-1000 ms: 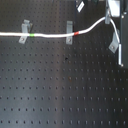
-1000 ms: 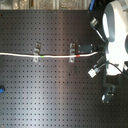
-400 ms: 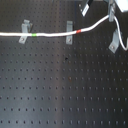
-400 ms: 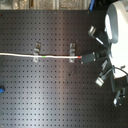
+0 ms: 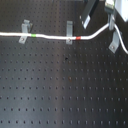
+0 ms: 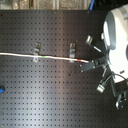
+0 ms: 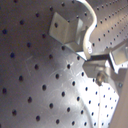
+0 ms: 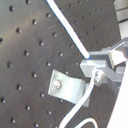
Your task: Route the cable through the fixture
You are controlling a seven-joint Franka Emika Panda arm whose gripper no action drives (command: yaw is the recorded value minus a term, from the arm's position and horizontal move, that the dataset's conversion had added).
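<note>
Where the black perforated board (image 5: 60, 95) fills both exterior views, it carries the clips and the cable. Arm (image 6: 118, 42): a white body over the board's edge at the second exterior view's right, with dark fittings hanging below it. Cable (image 5: 50, 37): a thin white cord lying on the board near its far edge in the first exterior view; it enters from the first exterior view's left, runs nearly straight past two clips, then bends up toward the gripper (image 5: 111, 21) near the far corner at the first exterior view's right. In the second exterior view the cable (image 6: 30, 55) crosses from the second exterior view's left edge to the gripper (image 6: 86, 65). First clip (image 5: 24, 31) and second clip (image 5: 69, 32): small metal brackets standing on the board, each touching the cable line. Third clip (image 5: 115, 43): a bracket nearer the first exterior view's right edge; the cable passes just above it, and whether the two touch cannot be told. Green band (image 5: 33, 36): just beside the first clip. Red band (image 5: 78, 37): just beside the second clip. Gripper state: in the second wrist view the cable (image 8: 67, 27) ends between the metal fingers (image 8: 95, 63), which are closed on it, close to a bracket (image 8: 70, 87).
</note>
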